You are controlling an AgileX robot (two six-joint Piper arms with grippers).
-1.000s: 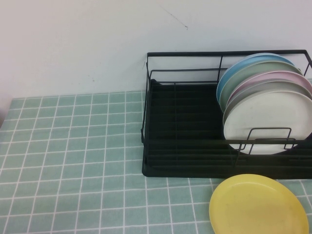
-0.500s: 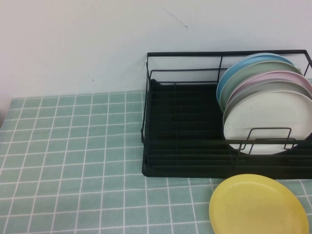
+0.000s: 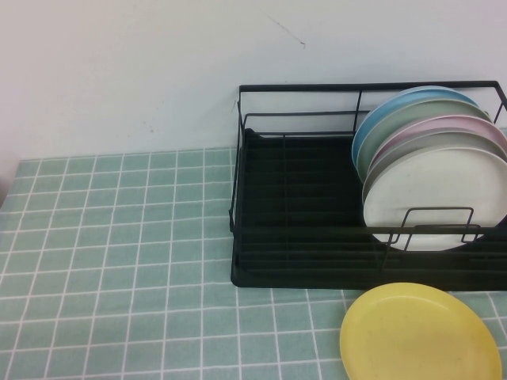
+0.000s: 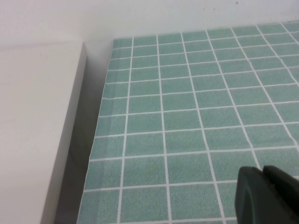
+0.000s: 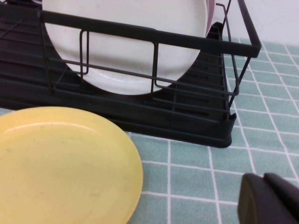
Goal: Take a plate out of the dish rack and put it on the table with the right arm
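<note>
Currently the yellow plate [image 5: 60, 163] is seen lying flat on the tiled table [image 5: 196, 179], beside the right gripper [image 5: 264, 198], whose fingers are closed on nothing. Beyond both, the dish rack [image 5: 140, 121] is seen. The left gripper [image 4: 264, 193], closed, is held above bare tiles.

A kitchen-like setup: green-tiled table [image 3: 119, 237], black dish rack [image 3: 301, 222] of stacked plates [image 3: 432, 158], plain white wall [image 3: 119, 71].
</note>
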